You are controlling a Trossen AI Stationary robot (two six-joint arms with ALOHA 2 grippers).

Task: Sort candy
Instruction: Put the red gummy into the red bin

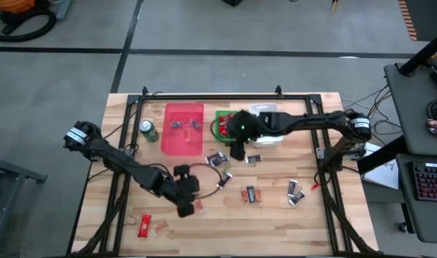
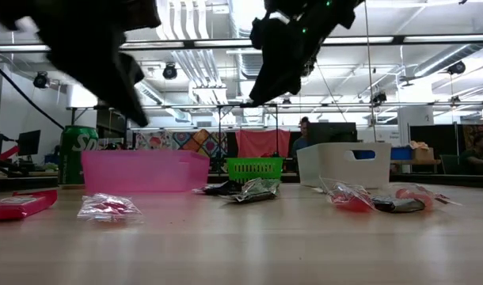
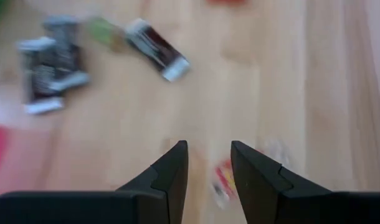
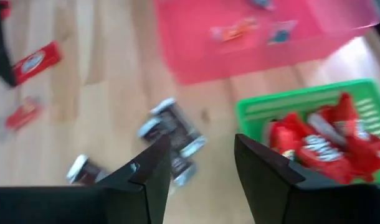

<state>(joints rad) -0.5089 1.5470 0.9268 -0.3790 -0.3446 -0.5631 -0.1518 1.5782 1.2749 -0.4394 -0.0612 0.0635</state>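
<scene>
The bench (image 1: 276, 222) is a pale wooden top inside a black frame, standing on grey floor, and the pink bin (image 1: 184, 129) near its far edge serves as the landmark. At the near left corner, well away from the pink bin, lie a red-wrapped candy (image 1: 145, 226) and a small clear-wrapped one (image 1: 161, 227). Just left of the pink bin stands a green drink can (image 1: 148, 130). The left gripper (image 1: 185, 210) hangs low over the bench, nearer than the pink bin and well apart from it, its fingers parted around nothing, with what looks like a red candy (image 3: 223, 180) on the wood below them, though that view is smeared. Inside the pink bin sit a few small candies (image 1: 181, 126). Just right of it is a green basket (image 4: 283, 102) holding red-wrapped candy (image 4: 314, 146), and beyond that a white bin (image 2: 342, 164). The right gripper (image 1: 238, 152) hovers right of the pink bin at the basket's near edge, fingers apart and empty. Dark-wrapped candies (image 1: 217, 159) lie just below it, and more dark ones (image 1: 295, 192) are scattered farther right. Across the bench the low view shows an open workshop with ceiling ducts, lights and desks.
</scene>
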